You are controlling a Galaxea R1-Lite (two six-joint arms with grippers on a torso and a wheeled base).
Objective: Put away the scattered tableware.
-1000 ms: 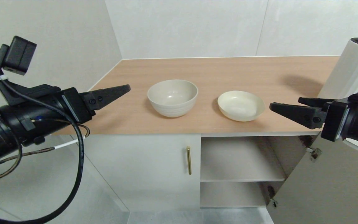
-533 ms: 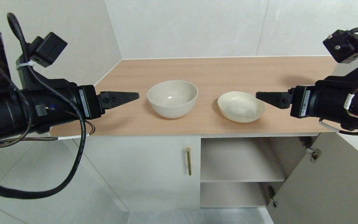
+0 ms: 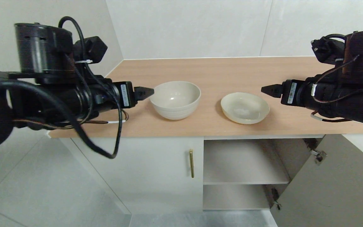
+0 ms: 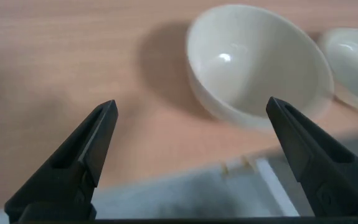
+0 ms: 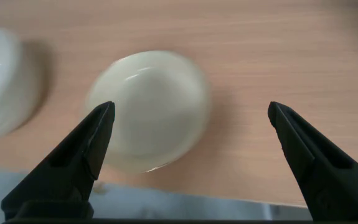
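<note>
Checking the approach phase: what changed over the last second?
The left gripper moved in toward the deep bowl, its tip now beside the rim; the right gripper lowered and shifted inward, by the shallow bowl. Both are open, holding nothing. Bowls, counter and open cabinet door are unchanged.

Deep bowl and shallow dish (both upright) sit apart.

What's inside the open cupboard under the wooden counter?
One pale shelf splits the open white cupboard; no dishes show on it. Anything behind the closed white door beside it is hidden.
</note>
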